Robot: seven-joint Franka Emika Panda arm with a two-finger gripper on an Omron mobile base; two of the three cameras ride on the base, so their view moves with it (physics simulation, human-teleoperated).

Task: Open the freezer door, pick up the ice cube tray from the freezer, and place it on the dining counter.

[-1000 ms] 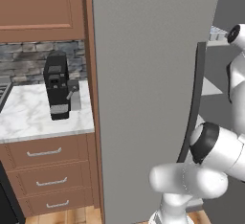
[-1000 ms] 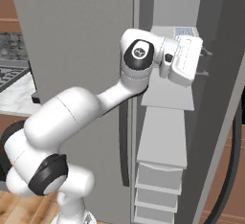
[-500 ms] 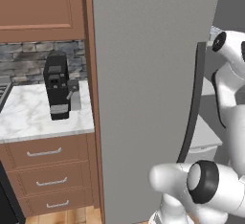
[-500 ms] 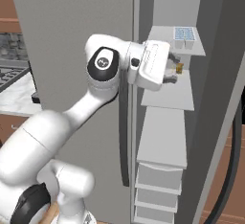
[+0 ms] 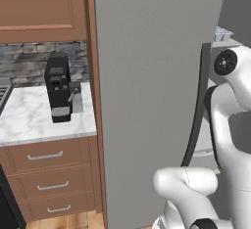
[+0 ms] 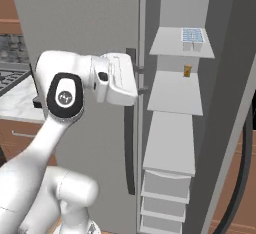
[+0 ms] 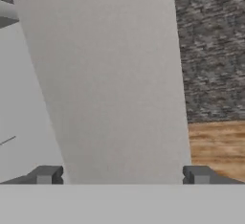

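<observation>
end effector (image 7: 122,175) spread wide, holding nothing | right base: ice cube tray (image 6: 192,36) on top freezer (image 6: 175,103) shelf

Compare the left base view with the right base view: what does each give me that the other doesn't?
Left base view alone: the black coffee machine on the small marble counter, with drawers below. Right base view alone: the open gripper beside the freezer shelves and a small orange item on the second shelf. Both: the grey freezer door, the arm, and the ice cube tray on the top shelf.
</observation>
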